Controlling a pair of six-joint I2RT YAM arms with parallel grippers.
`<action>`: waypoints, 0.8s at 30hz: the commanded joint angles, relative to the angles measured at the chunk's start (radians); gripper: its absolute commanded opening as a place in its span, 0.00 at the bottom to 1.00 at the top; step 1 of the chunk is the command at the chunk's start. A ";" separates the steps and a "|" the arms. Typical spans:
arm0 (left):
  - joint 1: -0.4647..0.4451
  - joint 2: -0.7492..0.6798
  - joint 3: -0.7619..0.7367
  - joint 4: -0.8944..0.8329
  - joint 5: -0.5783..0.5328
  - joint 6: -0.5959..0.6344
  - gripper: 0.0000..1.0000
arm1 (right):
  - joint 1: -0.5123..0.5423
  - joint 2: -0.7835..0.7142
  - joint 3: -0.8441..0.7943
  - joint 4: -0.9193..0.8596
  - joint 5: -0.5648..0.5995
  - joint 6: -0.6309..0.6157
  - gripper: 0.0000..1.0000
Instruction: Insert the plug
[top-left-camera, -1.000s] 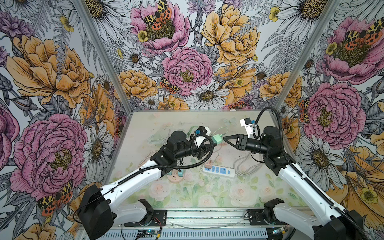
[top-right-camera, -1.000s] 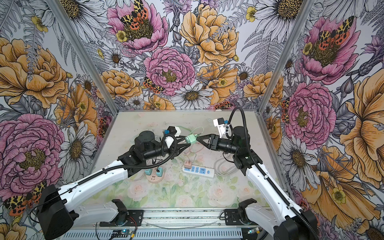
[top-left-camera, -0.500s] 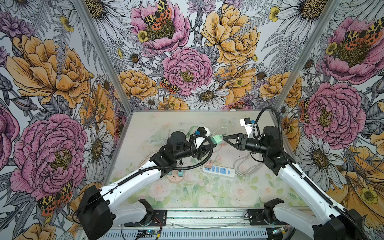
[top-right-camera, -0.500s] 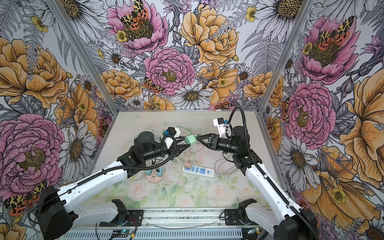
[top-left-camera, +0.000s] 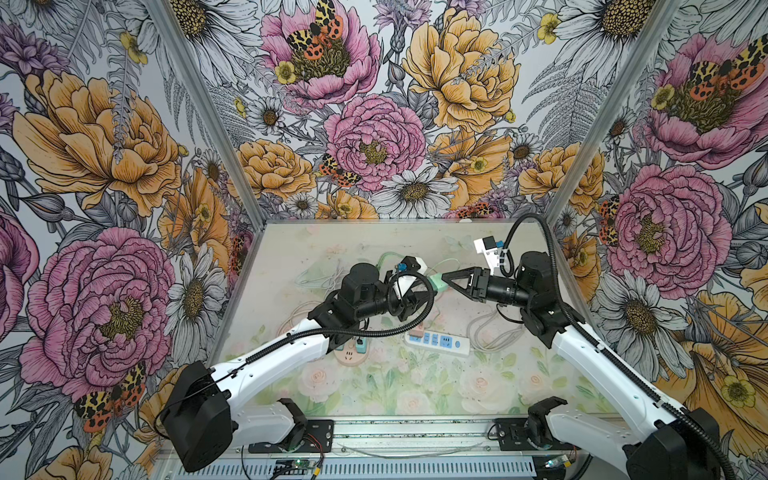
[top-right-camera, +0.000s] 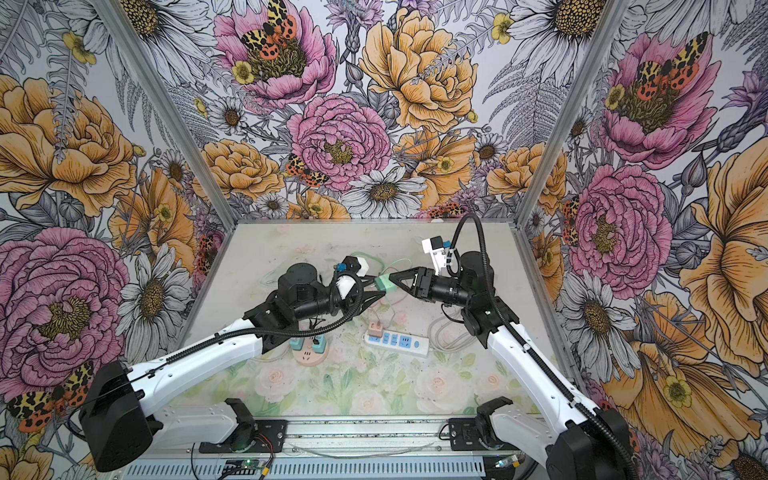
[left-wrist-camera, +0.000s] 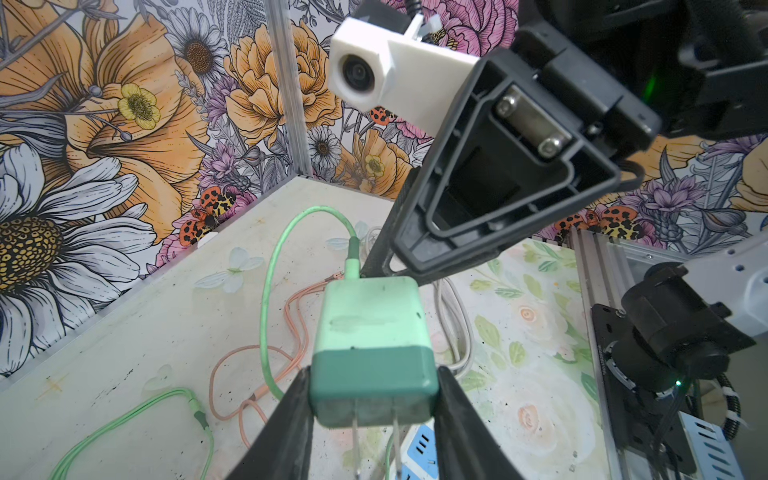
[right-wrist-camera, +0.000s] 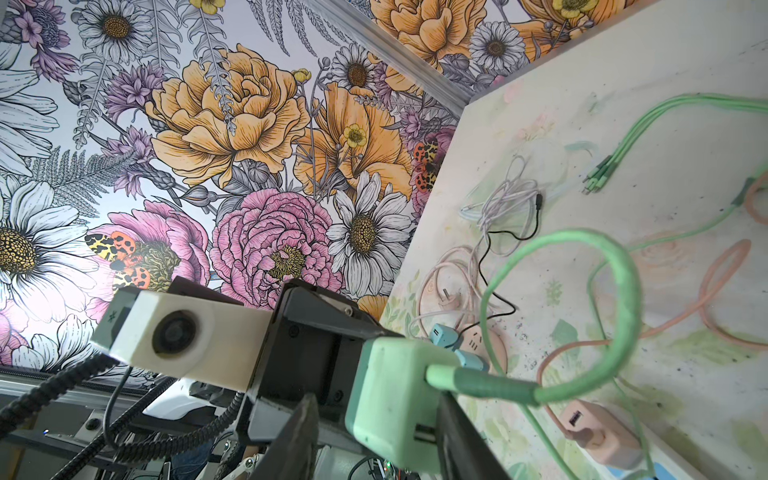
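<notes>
A mint-green plug (top-left-camera: 437, 281) (top-right-camera: 384, 282) hangs in the air over the middle of the table. My left gripper (top-left-camera: 431, 288) (left-wrist-camera: 374, 376) is shut on its dark-green prong end (left-wrist-camera: 374, 374), with the two metal prongs pointing back between the fingers. My right gripper (top-left-camera: 446, 280) (right-wrist-camera: 376, 401) faces it from the right, open, its fingers either side of the plug's pale cable end (right-wrist-camera: 395, 395). One finger lies against the plug and a gap shows at the other. A green cable (right-wrist-camera: 623, 286) loops out of the plug. Below lies the white power strip (top-left-camera: 437, 341) (top-right-camera: 397, 341) with blue sockets.
A pink charger (top-left-camera: 417, 329) sits in the strip's left end. A round pink socket (top-left-camera: 351, 354) with teal plugs lies under my left arm. Green, pink and white cables (left-wrist-camera: 286, 316) trail over the table's back half. Floral walls enclose three sides.
My right gripper's jaws have narrowed slightly around the plug. Both arms have hardly moved, and the left grip is unchanged.
</notes>
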 joint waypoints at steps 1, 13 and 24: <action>-0.014 0.003 0.047 0.045 0.015 0.026 0.31 | 0.018 0.012 0.012 0.022 -0.028 -0.002 0.46; -0.012 -0.065 0.019 0.015 -0.009 0.032 0.31 | 0.009 0.014 0.033 -0.050 -0.006 -0.041 0.45; -0.039 -0.001 0.043 0.053 0.031 0.024 0.31 | 0.039 0.018 0.020 0.030 -0.025 0.021 0.46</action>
